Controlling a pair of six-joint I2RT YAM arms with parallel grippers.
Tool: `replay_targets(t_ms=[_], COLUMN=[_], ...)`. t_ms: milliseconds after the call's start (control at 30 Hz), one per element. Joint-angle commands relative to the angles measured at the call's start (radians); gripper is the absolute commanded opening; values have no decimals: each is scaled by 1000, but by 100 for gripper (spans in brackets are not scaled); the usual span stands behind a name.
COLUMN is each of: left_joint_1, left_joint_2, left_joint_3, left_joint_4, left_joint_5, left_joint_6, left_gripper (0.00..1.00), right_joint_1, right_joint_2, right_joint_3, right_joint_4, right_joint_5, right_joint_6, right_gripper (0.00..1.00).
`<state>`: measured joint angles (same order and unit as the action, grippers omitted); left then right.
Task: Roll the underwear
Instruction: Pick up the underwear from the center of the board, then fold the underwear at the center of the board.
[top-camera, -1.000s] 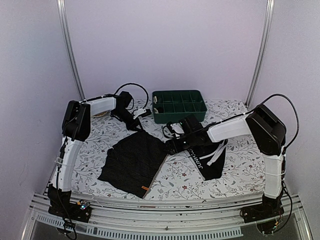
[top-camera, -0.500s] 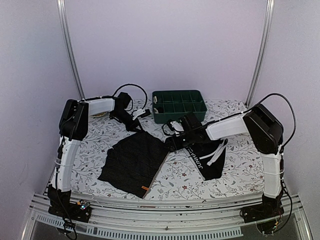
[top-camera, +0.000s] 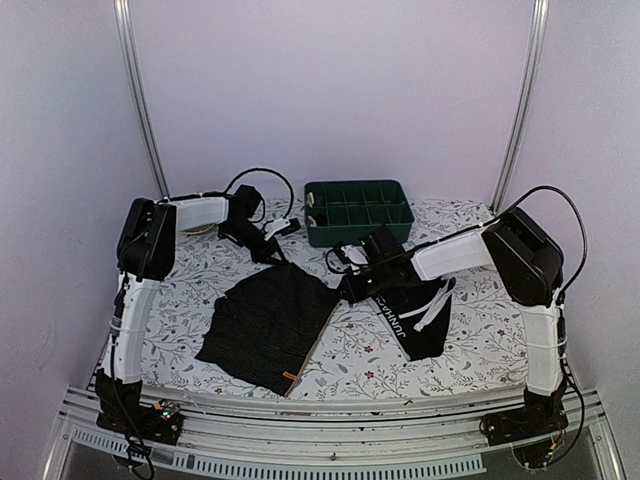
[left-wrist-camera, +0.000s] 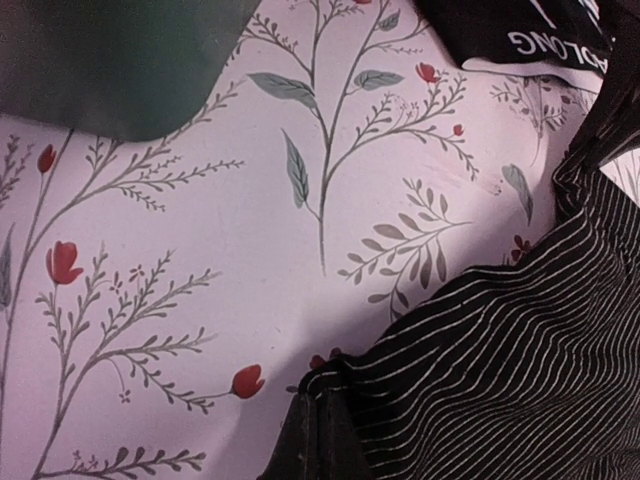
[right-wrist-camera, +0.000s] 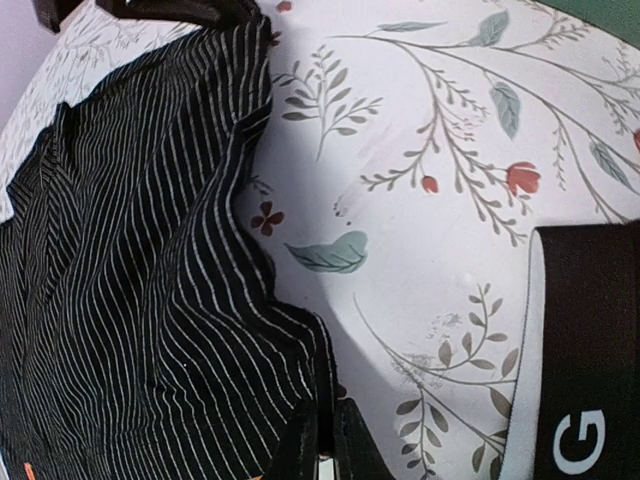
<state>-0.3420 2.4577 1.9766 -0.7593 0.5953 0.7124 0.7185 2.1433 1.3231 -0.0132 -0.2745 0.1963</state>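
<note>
1. The striped briefs (top-camera: 265, 325) lie flat on the bench (top-camera: 470, 340), left of centre, set as a skewed diamond. They are black with fine white stripes.
2. My left jaws are pinched together on the far corner. My right jaws are clamped on the right-hand corner. Each wrist view shows cloth caught between the tips.
3. Judgement: this is the start of the roll, with the far edge held and nothing turned over yet.
4. To do it well, raise both corners evenly and keep the edge between them taut. Carry it toward the near point in step, so the roll starts straight and not cone-shaped. A low lift should stop the cloth dragging.
5. The second pair of briefs (top-camera: 415, 320) lies just beside my right jaws, so I should mind not to snag it.
6. A green tray (top-camera: 360, 236) stands behind, near the far edge.
7. Writing: the white waistband lettering (left-wrist-camera: 545, 42) ends in "LONG". It begins with "JUNHA".
8. An orange tag (top-camera: 290, 377) sits at the striped pair's near corner. No text is legible on it.
</note>
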Motion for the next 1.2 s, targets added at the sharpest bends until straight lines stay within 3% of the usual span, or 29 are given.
replay_targets(t_ms=[0, 400, 633, 900, 1167], left_joint_1=[13, 118, 143, 143, 145], left_joint_2=[-77, -273, -349, -537, -660], left_joint_3=[-24, -182, -255, -488, -683], left_joint_4=[11, 244, 257, 345, 352], left_joint_5=[27, 108, 171, 181, 161], left_joint_6=[-9, -139, -117, -9, 114], left_gripper=[0, 0, 0, 0, 0], right_joint_1=[-9, -56, -64, -42, 62], right_joint_2=[19, -60, -126, -200, -235], right_joint_3=[7, 149, 154, 71, -24], right_joint_4=[8, -36, -41, -60, -36], right_joint_5=[-22, 105, -15, -243, -264], right_joint_6=[-25, -228, -377, -476, -517], right_gripper=[2, 2, 2, 2, 2])
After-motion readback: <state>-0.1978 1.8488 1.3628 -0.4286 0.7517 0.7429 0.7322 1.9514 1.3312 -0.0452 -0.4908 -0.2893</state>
